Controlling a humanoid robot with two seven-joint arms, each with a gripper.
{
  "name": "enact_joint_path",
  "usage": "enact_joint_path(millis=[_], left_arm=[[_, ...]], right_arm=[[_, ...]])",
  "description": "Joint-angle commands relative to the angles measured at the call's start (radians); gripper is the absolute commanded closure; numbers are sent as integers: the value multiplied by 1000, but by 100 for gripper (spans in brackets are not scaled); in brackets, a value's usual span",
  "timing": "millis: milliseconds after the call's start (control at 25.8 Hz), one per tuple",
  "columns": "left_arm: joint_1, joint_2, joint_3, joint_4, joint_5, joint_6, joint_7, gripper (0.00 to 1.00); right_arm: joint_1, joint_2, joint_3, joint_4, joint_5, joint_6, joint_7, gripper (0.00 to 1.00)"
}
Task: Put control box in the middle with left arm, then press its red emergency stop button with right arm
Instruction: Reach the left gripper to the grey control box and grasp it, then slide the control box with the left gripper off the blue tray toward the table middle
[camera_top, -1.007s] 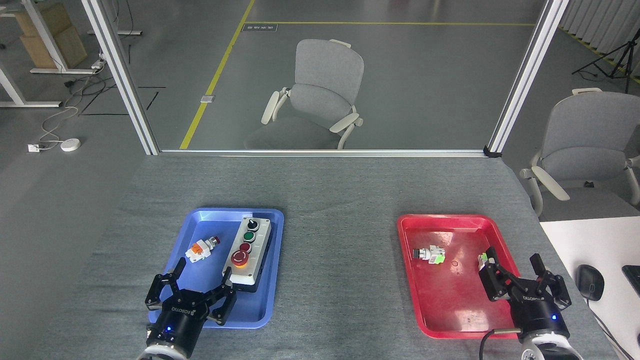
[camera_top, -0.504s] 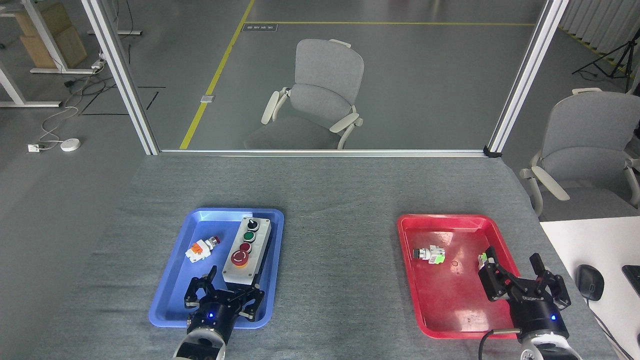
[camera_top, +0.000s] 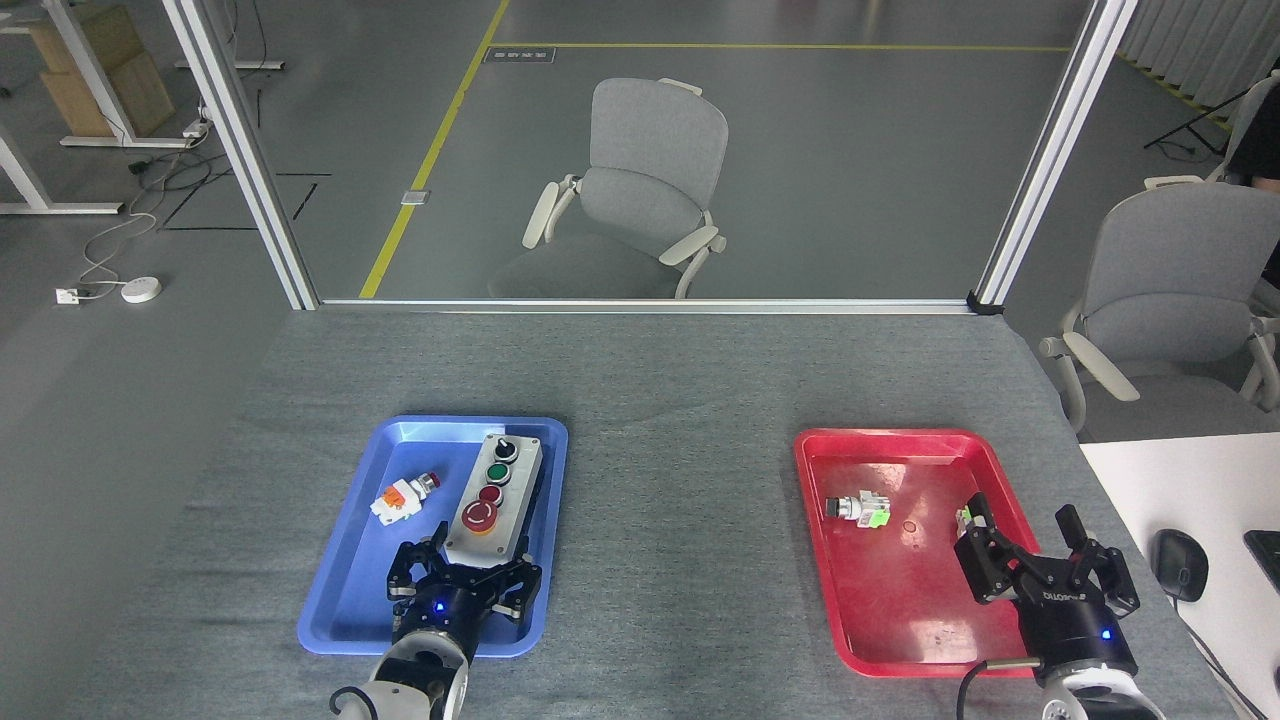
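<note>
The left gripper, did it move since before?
Yes. The left gripper went right and forward along the blue tray, up to the control box.

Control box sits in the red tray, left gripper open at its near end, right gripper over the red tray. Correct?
Not quite. The head view shows the control box in the blue tray, not the red tray. The rest holds: left gripper open at its near end, right gripper over the red tray.
</note>
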Motion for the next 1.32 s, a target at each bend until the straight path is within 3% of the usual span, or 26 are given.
enact_joint_path(millis=[0, 271, 775, 852, 891, 1007, 1046, 1201, 1278], left_arm=[[-52, -2, 0, 68, 4, 0, 2, 1], [-115, -13, 0, 140, 26, 0, -1, 1], [-124, -44, 0, 235, 49, -14, -2, 3], [-126, -42, 0, 235, 49, -18, -2, 19], [-127, -41, 0, 235, 49, -26, -4, 32], [-130, -38, 3, 227, 52, -58, -38, 87], [-136, -38, 6, 226, 58, -67, -48, 98], [-152, -32, 8, 211, 124, -67, -53, 100], [-155, -29, 11, 137, 139, -64, -58, 100]], right_arm=[[1, -2, 0, -1, 2, -5, 6, 1], [1, -1, 0, 0, 3, -6, 5, 1], [4, -4, -1, 2, 3, -3, 0, 1], [2, -2, -1, 2, 2, -3, 0, 1], [2, -1, -1, 2, -1, -3, 0, 1], [4, 1, -1, 2, -1, -3, -5, 1], [2, 1, -1, 2, -1, -3, -9, 1], [4, -2, 0, 2, -1, -6, -14, 1], [4, -4, 0, 2, -1, -9, -14, 1]])
